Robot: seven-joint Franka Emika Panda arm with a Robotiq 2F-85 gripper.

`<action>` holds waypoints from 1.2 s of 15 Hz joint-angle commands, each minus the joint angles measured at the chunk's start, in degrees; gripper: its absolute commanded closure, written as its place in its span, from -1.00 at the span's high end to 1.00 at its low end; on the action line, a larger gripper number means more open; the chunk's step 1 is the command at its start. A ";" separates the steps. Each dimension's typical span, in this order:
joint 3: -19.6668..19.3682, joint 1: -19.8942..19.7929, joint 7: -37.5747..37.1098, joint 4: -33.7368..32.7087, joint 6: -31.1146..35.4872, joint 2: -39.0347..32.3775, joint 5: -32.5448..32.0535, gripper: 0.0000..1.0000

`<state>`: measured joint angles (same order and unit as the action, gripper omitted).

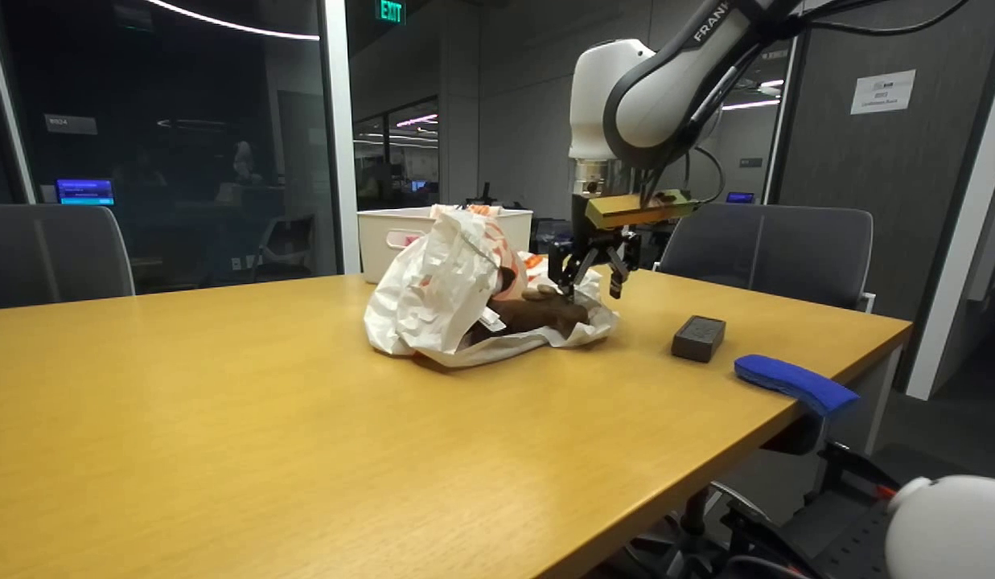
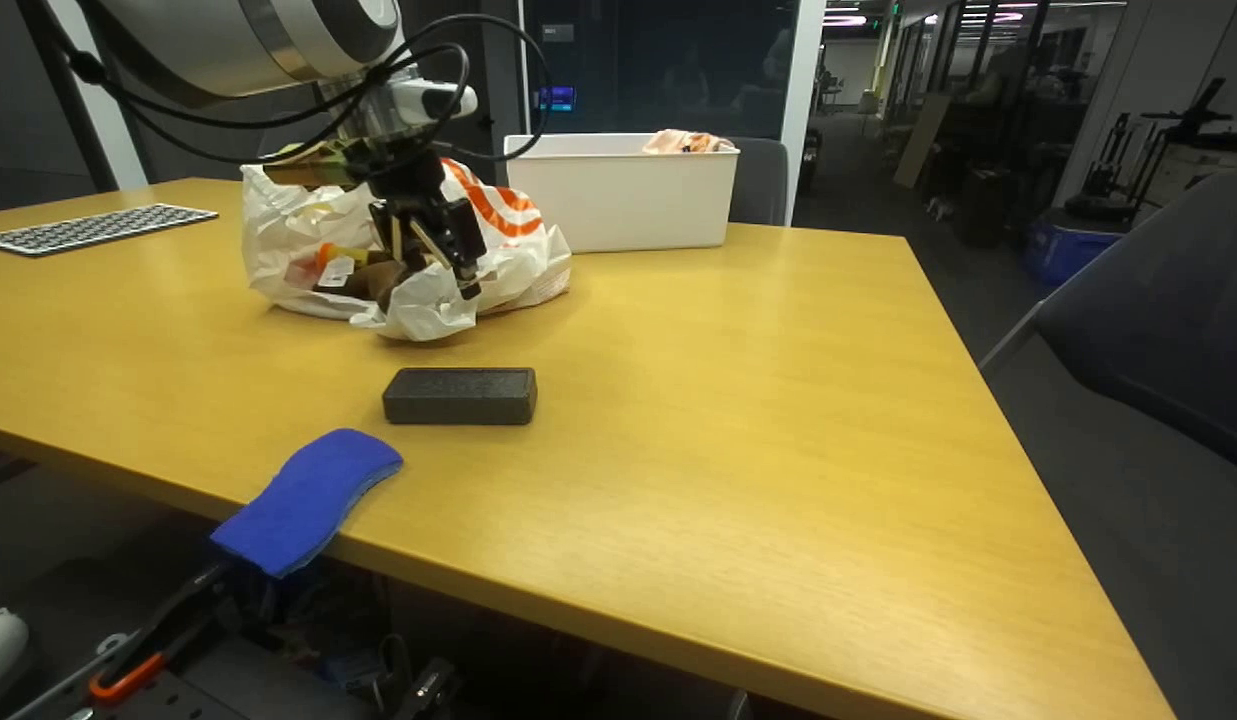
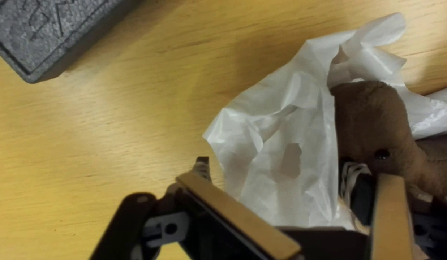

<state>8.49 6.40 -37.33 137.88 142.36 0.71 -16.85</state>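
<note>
Gripper (image 1: 592, 287) is gaping, empty, straddling flap of white bag (image 3: 245, 151); one tip's hovering by brown plush (image 3: 368, 119) lying in bag's mouth, contact unclear. Closing could be tearing bag or snagging plush, bc both are lying so close. Blk block (image 2: 459, 397) is sitting betw. bag & table (image 2: 828, 400) edge, w/ blue pad (image 2: 308, 500) overhanging.

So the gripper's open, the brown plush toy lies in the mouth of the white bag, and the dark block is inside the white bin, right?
Not quite: the dark block isn't inside the white bin; both exterior views show it on the table. The gripper is open and the brown plush toy lies in the mouth of the white bag.
</note>
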 commanded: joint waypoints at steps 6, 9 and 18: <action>-0.69 0.15 4.10 2.11 8.77 -0.24 5.93 -0.65; -0.73 0.16 6.27 2.27 8.58 -0.11 9.29 -0.90; -1.32 -2.30 -0.48 3.67 6.71 9.45 1.67 -0.83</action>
<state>6.94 5.50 -33.71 139.77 149.45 3.76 -10.04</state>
